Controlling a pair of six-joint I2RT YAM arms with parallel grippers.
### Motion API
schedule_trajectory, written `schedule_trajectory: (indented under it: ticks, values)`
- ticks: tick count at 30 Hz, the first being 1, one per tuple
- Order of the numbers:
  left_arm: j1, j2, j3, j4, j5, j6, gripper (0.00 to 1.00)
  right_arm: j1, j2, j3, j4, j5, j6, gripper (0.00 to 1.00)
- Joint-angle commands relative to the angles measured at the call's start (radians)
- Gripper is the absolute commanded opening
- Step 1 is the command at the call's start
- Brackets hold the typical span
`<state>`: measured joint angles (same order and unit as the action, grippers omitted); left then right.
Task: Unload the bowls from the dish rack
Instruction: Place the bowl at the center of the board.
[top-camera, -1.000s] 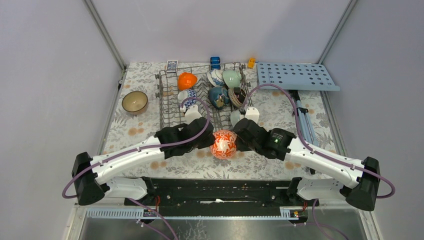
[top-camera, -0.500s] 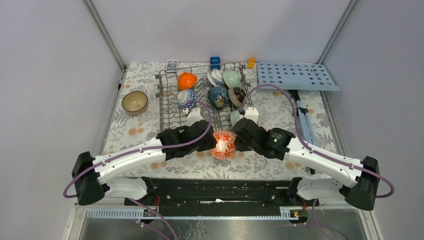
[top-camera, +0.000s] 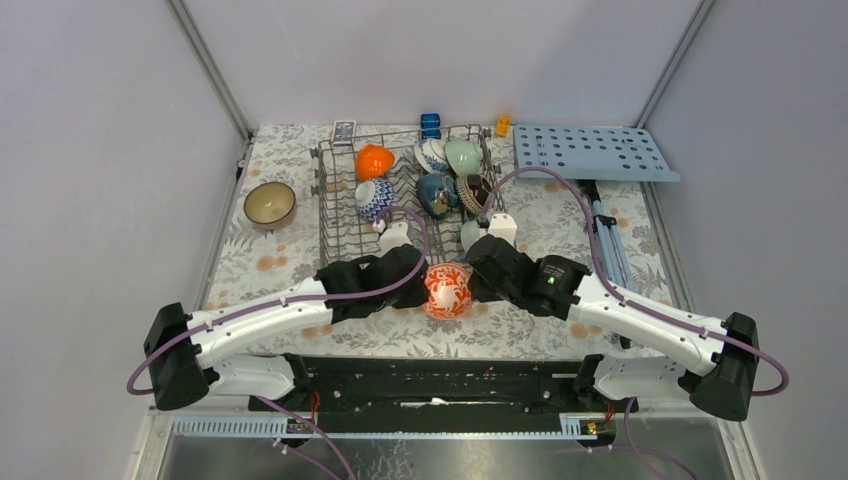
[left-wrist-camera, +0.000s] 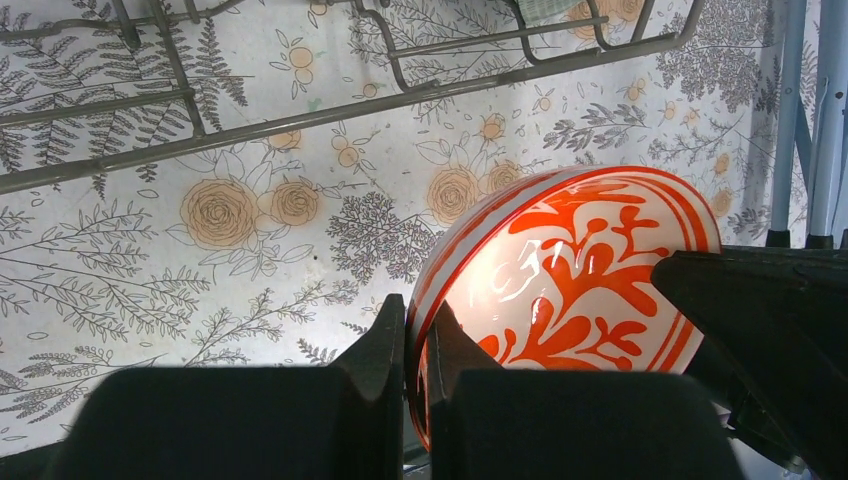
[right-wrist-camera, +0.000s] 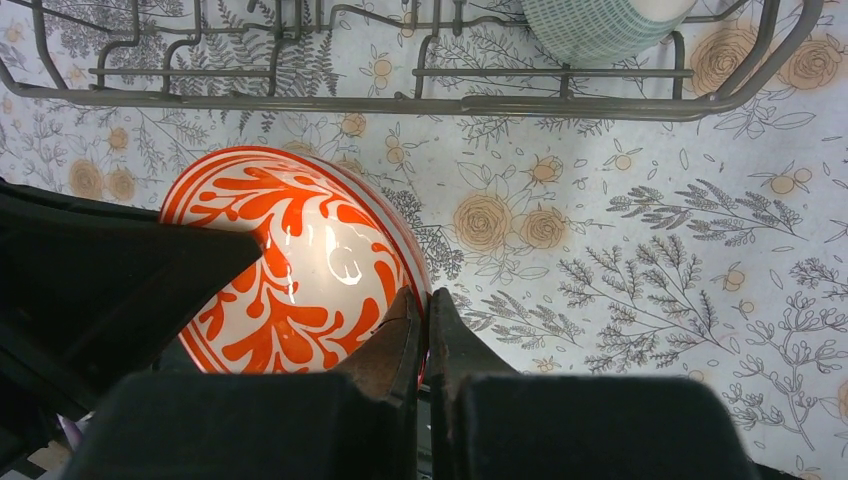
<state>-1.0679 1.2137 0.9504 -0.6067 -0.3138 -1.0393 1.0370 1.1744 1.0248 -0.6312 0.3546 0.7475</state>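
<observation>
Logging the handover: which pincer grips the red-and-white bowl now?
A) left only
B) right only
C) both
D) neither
C: each wrist view shows its own pincer, the left pincer and the right pincer, closed on the rim of the red-and-white bowl.

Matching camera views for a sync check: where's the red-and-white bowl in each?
Top external: red-and-white bowl at centre, just on the near side of the dish rack.
Left wrist: lower right.
Right wrist: lower left.
Shared landmark: the dish rack's near rail, across the top of both wrist views.
</observation>
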Motion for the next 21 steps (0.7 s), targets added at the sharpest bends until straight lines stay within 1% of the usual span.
schedule_trajectory:
  ticks: [1, 4, 5, 8, 9, 10, 12, 15, 17, 19, 21]
  values:
    - [0.012, -0.018, 0.001, 0.052, -0.013, -0.019, 0.0, -0.005, -0.019, 0.062, 0.066, -0.001, 0.026, 0.0]
    - [0.013, -0.029, 0.002, 0.063, -0.009, -0.001, 0.0, -0.005, -0.021, 0.065, 0.076, -0.032, 0.001, 0.0]
    - [0.013, -0.033, 0.003, 0.068, -0.006, 0.008, 0.0, -0.005, -0.022, 0.068, 0.078, -0.043, -0.007, 0.02]
    - [0.012, -0.049, 0.011, 0.077, -0.01, 0.027, 0.0, -0.005, -0.03, 0.078, 0.075, -0.074, -0.033, 0.44]
    - [0.014, -0.056, 0.016, 0.077, -0.015, 0.033, 0.0, -0.005, -0.035, 0.083, 0.071, -0.081, -0.038, 0.55]
    - [0.014, -0.06, 0.022, 0.076, -0.019, 0.039, 0.0, -0.005, -0.039, 0.088, 0.065, -0.085, -0.043, 0.64]
    - [0.02, -0.072, 0.034, 0.073, -0.028, 0.056, 0.0, -0.005, -0.048, 0.104, 0.043, -0.089, -0.051, 0.74]
    - [0.049, -0.09, 0.067, 0.042, -0.05, 0.079, 0.0, -0.005, -0.058, 0.143, -0.008, -0.086, -0.081, 0.8]
    - [0.09, -0.107, 0.093, 0.016, -0.066, 0.112, 0.0, -0.005, -0.07, 0.161, -0.046, -0.063, -0.098, 0.81]
    - [0.159, -0.129, 0.121, -0.018, -0.073, 0.152, 0.0, -0.005, -0.104, 0.135, -0.04, -0.054, -0.12, 0.82]
    - [0.271, -0.15, 0.148, -0.05, -0.068, 0.2, 0.0, -0.005, -0.165, 0.065, 0.014, -0.059, -0.14, 0.81]
